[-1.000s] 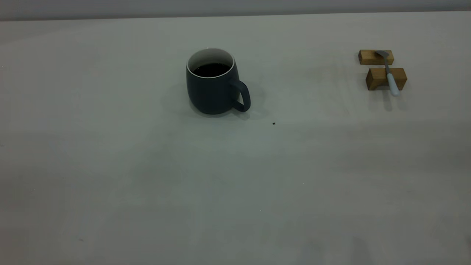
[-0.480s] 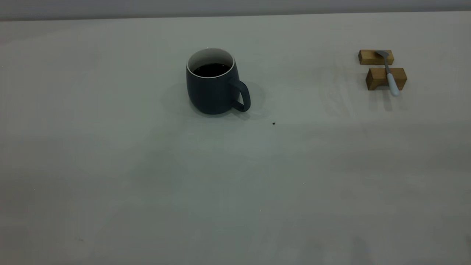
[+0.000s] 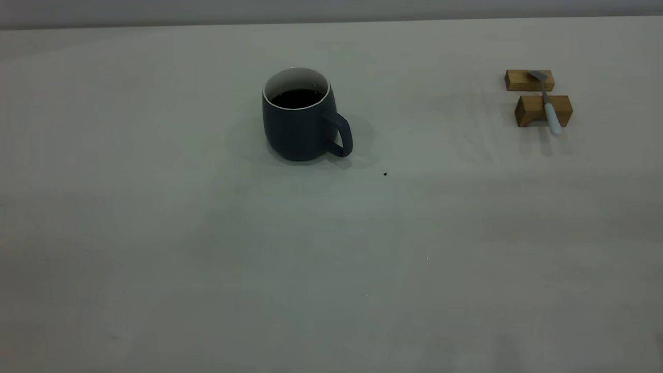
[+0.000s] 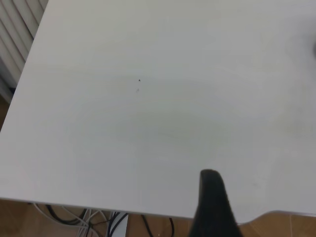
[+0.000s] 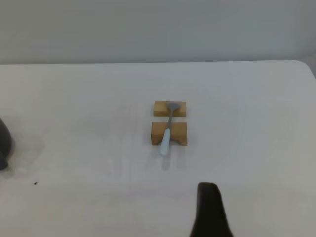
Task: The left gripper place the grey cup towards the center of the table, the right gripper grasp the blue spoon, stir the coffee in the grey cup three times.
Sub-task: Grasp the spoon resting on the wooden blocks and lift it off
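Nothing on the table (image 3: 207, 259) has moved since a second ago. The grey cup (image 3: 298, 124) of coffee (image 3: 297, 98) stands near the centre; the blue spoon (image 3: 549, 106) lies ungrasped across two wooden blocks (image 3: 533, 110). Both pincers are spread wide. Grasping and stirring remain.

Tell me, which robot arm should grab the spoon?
The right one, probably. Its wrist camera looks straight at the spoon lying across two wooden blocks on the table's right side. The left wrist camera sees only bare table.
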Tool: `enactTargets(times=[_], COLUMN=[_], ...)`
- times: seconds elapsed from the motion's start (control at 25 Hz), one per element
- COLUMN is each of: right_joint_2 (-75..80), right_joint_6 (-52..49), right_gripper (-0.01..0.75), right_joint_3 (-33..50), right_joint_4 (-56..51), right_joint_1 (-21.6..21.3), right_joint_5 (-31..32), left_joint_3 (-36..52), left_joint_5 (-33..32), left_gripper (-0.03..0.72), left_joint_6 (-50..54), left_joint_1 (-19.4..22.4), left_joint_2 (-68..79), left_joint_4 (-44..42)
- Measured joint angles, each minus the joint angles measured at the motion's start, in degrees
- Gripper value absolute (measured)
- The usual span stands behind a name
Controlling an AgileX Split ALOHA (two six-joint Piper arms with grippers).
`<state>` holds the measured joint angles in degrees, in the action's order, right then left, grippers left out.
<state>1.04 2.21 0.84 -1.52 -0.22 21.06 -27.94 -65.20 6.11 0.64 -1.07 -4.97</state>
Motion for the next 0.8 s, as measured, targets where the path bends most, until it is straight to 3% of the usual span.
enactTargets(times=[0.56, 0.8], right_joint_2=[0.0, 1.24], right_joint_6=[-0.41, -1.65], right_gripper=[0.58, 0.58], right_joint_3=[-0.08, -11.06], right_joint_4=[-1.32, -1.82], right_joint_1=[0.0, 0.0], right_joint_5=[-0.32, 7.31], left_joint_3=[0.0, 0.0], left_joint_5=[0.0, 0.0], left_gripper=[0.585, 0.585], left_joint_6=[0.0, 0.0], left_joint_1=[0.0, 0.0], left_joint_2=[0.0, 0.0], left_joint_4=[0.0, 0.0])
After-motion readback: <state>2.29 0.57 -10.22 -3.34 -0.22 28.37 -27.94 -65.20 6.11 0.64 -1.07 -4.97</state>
